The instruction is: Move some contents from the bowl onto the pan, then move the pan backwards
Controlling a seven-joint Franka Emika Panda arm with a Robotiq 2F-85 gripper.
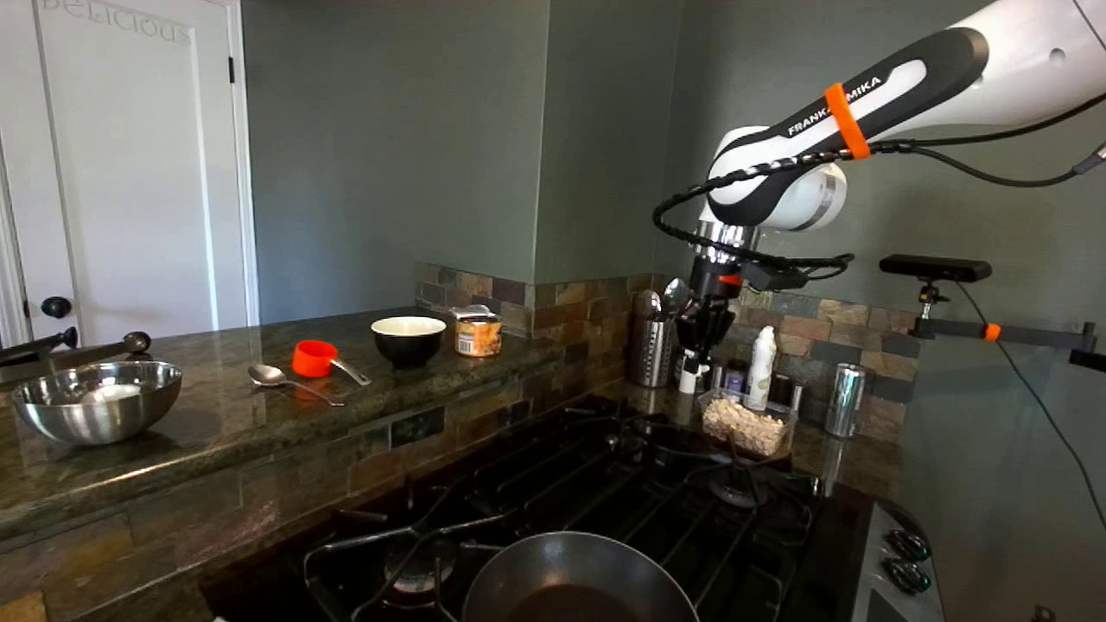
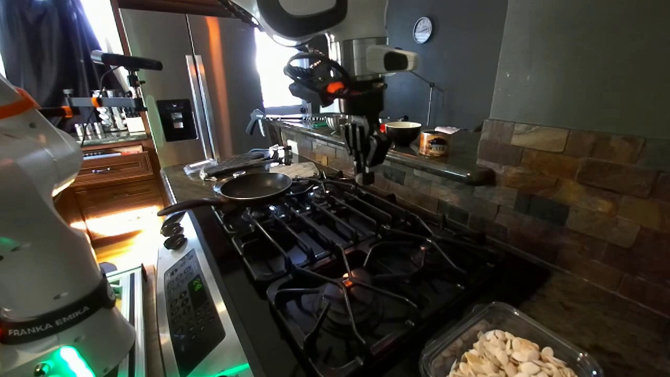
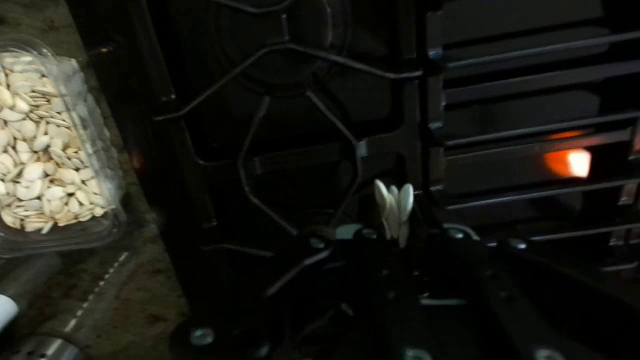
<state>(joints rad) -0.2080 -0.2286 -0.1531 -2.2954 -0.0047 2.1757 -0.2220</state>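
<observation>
Several flat, pale cream-coloured seeds (image 3: 394, 215) are pinched between the fingertips of my black two-fingered gripper (image 3: 400, 237), their ends fanning out past the tips. It is too dark there to see how well each one is seated, so slipping is my first worry: pressed against one another, they could shear loose if I move with a jerk. Below me lie black metal stove grates (image 3: 310, 155), and anything dropped here would likely fall between the bars, where I'd have little hope of picking it up.

The wide, shallow, dark grey-black frying pan (image 2: 256, 185) sits at one end of these grates, well apart from me. If I let go short of its rim, the load misses; if I come in too low, I could knock it. When I get to moving it backwards, its long dark handle (image 2: 191, 206) could swing round, or its base could catch on a bar.

A rectangular clear plastic tub (image 3: 97, 130), which I take for the task's bowl, holds plenty more seeds on the brown-speckled stone counter (image 3: 145, 285) beyond the opposite end. I make out none in what shows of the pan's inside. On the raised dark stone ledge (image 1: 216, 406), a round black bowl (image 1: 409, 350) with a cream lining hides its contents from me; the shiny steel bowl (image 1: 99, 419) shows a whitish patch that may be only a reflection.
</observation>
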